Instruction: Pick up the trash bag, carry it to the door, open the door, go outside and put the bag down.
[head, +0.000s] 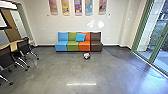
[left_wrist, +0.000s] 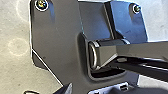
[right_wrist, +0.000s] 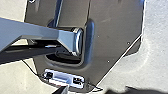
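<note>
In the head view a small white-and-dark bundle, the trash bag (head: 86, 55), rests on the grey floor just in front of the orange part of the sofa. Tall glass panels in green frames, with the door (head: 160, 42) side of the room, stand at the right. A pointed part of my left gripper (left_wrist: 67, 89) shows low in the left wrist view, and a similar part of my right gripper (right_wrist: 61, 90) low in the right wrist view. Both are well away from the bag, over the robot's own base and the floor.
A sofa in blue, green, orange and brown (head: 96, 46) with a blue cushion (head: 80, 37) stands against the far wall. Black wheeled chairs (head: 23, 47) and a light wooden table (head: 13, 46) are at the left. Paving and greenery lie beyond the glass.
</note>
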